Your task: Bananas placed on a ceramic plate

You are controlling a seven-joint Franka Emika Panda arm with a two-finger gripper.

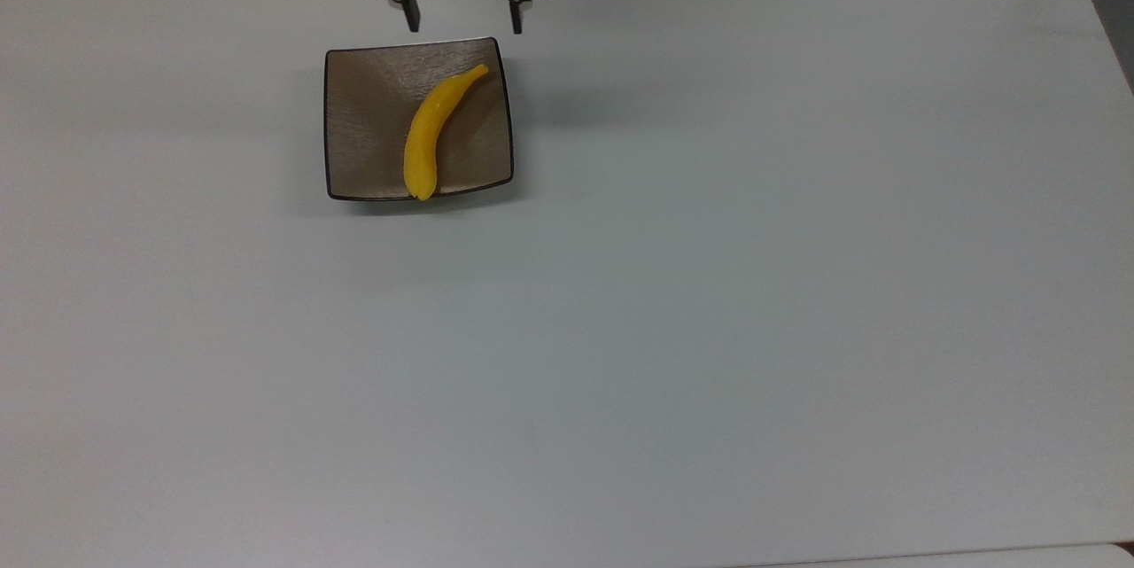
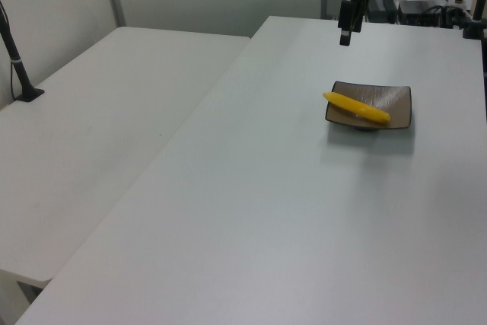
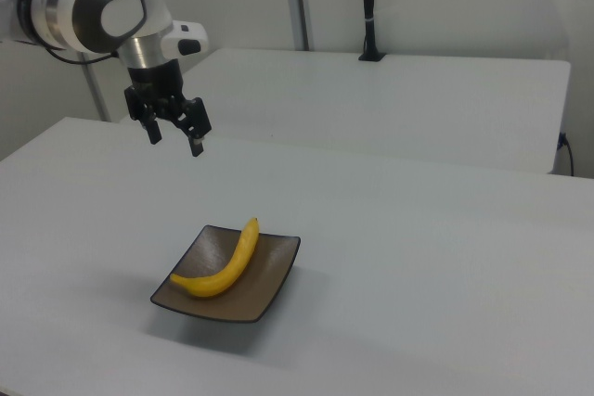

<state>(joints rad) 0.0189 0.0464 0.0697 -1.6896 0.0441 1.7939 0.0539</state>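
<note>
Smooth bright-yellow curved banana (image 1: 430, 130) lying across glossy brown square plate (image 1: 363, 134), gripper (image 1: 462, 21) raised above, fingers wide apart, empty

The white arm reaches in from the right view's left, wrist pointing down — the black gripper (image 3: 174, 137) hangs high in the air, fingers (image 1: 412, 19) spread wide, holding nothing.

White table (image 1: 709, 329), black post (image 3: 368, 6).
</note>
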